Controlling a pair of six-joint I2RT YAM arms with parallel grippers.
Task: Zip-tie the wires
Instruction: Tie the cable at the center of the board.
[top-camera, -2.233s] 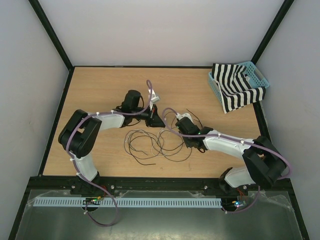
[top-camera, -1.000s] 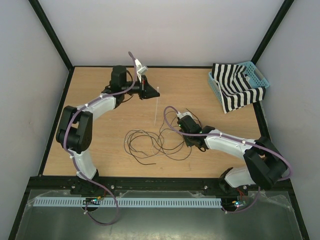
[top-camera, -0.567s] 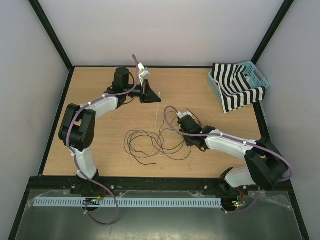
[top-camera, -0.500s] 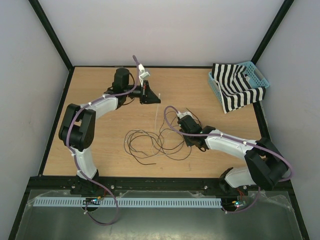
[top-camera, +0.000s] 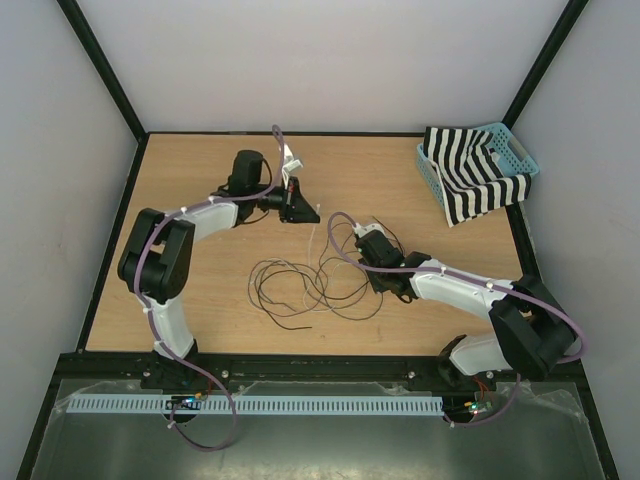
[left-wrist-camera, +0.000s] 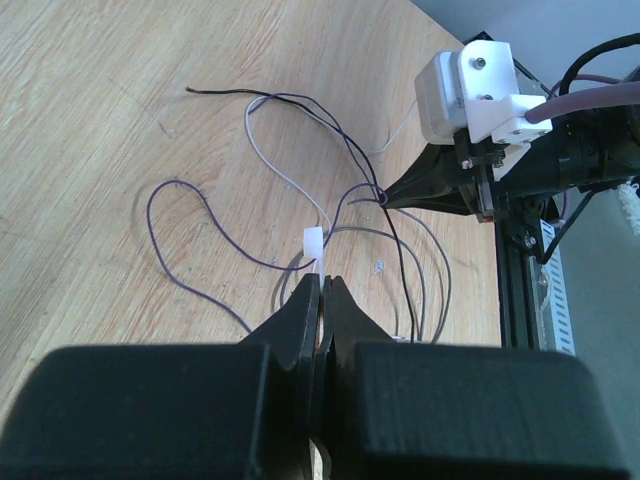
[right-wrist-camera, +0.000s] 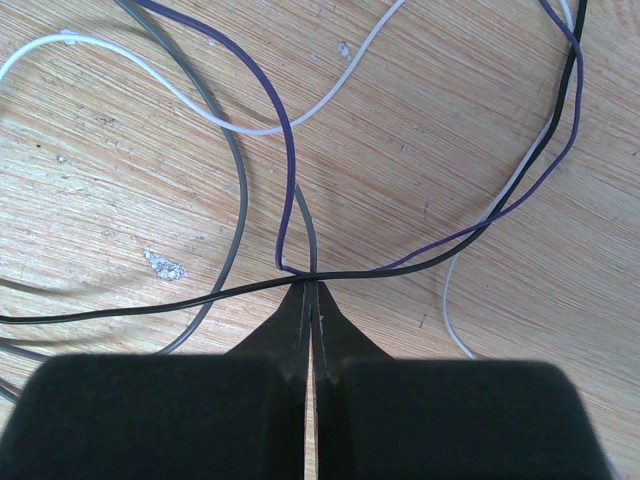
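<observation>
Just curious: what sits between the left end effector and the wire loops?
The whitish zip tie, pinched in the left end effector, its tip pointing toward the wires; clearest in the left wrist view.

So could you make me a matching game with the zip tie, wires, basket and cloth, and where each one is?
1 zip tie
2 wires
3 basket
4 cloth

a far right corner of the table
b in the basket
c pinched in the left gripper
d looped mid-table

Pairs: 1c, 2d, 3a, 4b
</observation>
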